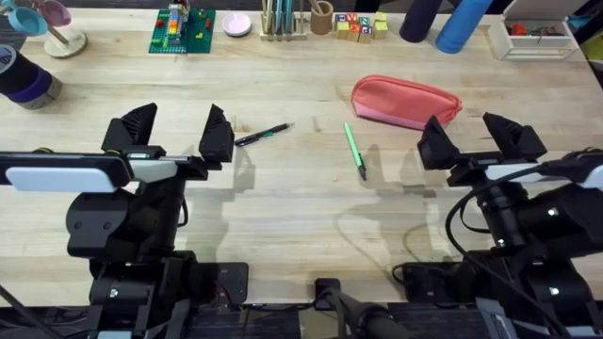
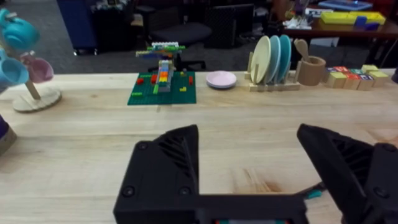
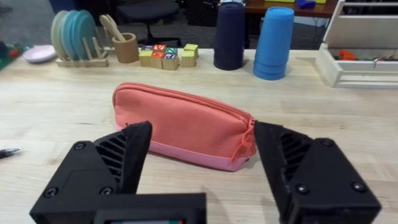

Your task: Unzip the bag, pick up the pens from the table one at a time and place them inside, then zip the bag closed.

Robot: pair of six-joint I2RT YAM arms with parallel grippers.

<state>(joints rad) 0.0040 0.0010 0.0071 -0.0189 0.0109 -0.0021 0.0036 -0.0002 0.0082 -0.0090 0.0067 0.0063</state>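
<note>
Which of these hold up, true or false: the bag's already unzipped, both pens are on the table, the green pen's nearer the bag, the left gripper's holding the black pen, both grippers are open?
1. The bag is unzipped. False: its zipper runs shut along the top.
2. Both pens lie on the table. True.
3. The green pen lies nearer the bag than the black pen. True.
4. The left gripper holds the black pen. False: it holds nothing; the pen lies beside it.
5. The left gripper and the right gripper are both open. True.
</note>
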